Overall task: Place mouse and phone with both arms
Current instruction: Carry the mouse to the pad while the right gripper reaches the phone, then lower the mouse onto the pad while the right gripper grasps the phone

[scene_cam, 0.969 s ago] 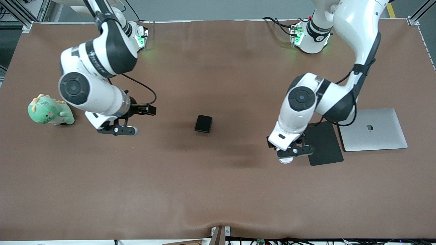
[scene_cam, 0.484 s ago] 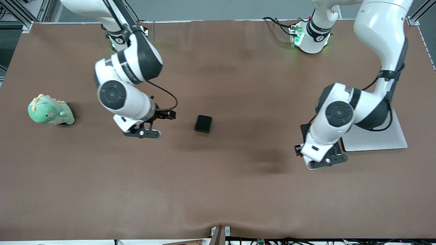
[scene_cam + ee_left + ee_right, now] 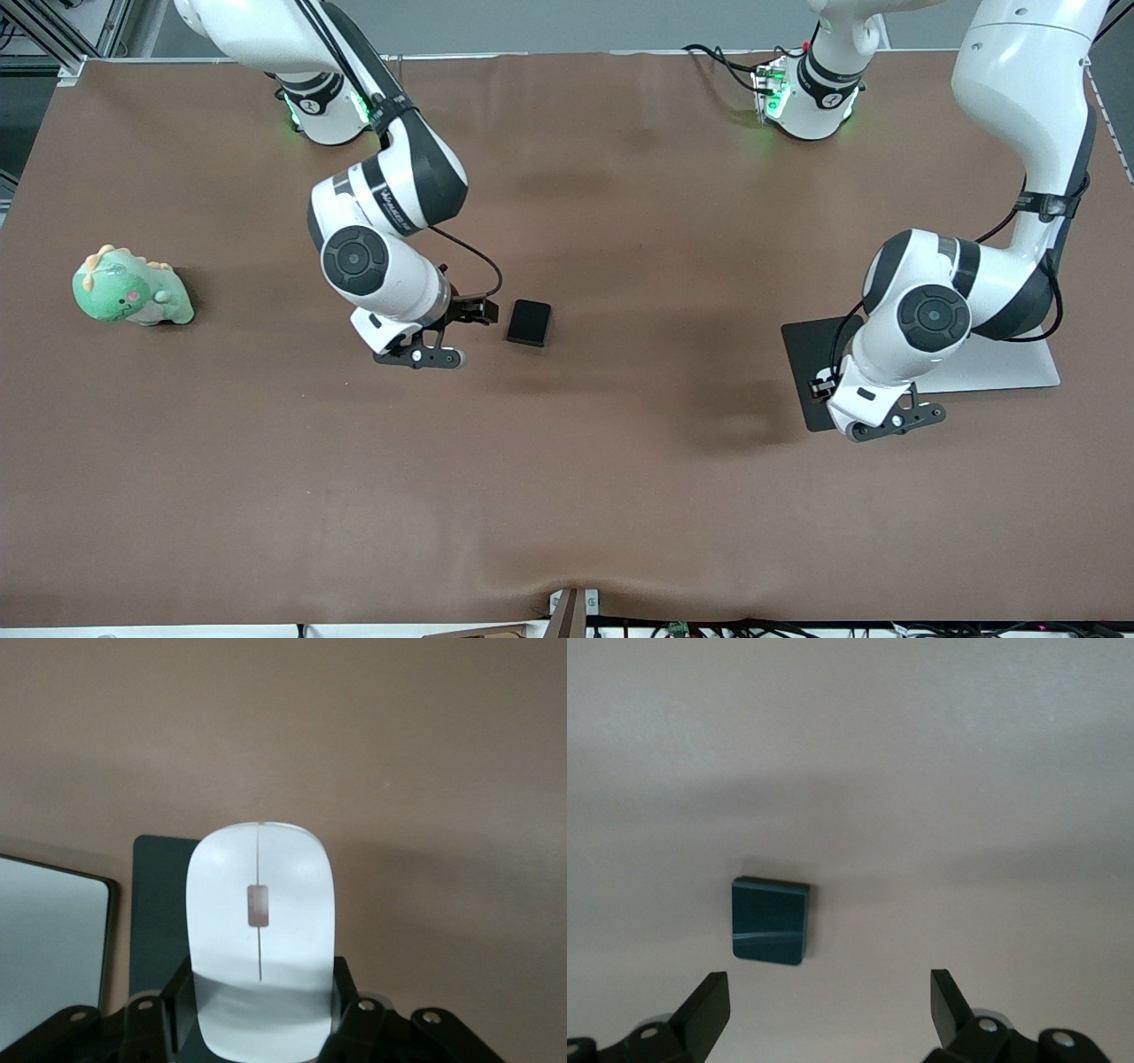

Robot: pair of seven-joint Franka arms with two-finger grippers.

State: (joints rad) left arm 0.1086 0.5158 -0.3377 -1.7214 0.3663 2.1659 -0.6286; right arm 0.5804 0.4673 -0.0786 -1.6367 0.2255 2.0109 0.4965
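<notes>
White plastic of the mouse (image 3: 260, 943) fills the lower middle of the left wrist view, its rear end cut off by the frame edge and pinched between the clenched fingers (image 3: 354, 1020) of the left gripper (image 3: 889, 424). In the front view the mouse is hidden under that gripper, which hangs over the lower edge of the black mouse pad (image 3: 811, 350) at the frame's centre right. Much of the pad and of the silver laptop (image 3: 1019, 368) beside it is covered by the left arm (image 3: 930, 315).

Toward the centre, the phone (image 3: 529, 322) lies flat on the brown surface (image 3: 567, 496). The right gripper (image 3: 431, 347) hovers just beside it, fingers (image 3: 704, 1010) spread wide and holding nothing. A green plush dinosaur (image 3: 130, 290) sits at the frame's left edge, well apart. Broad bare surface stretches between phone and pad and across the lower frame.
</notes>
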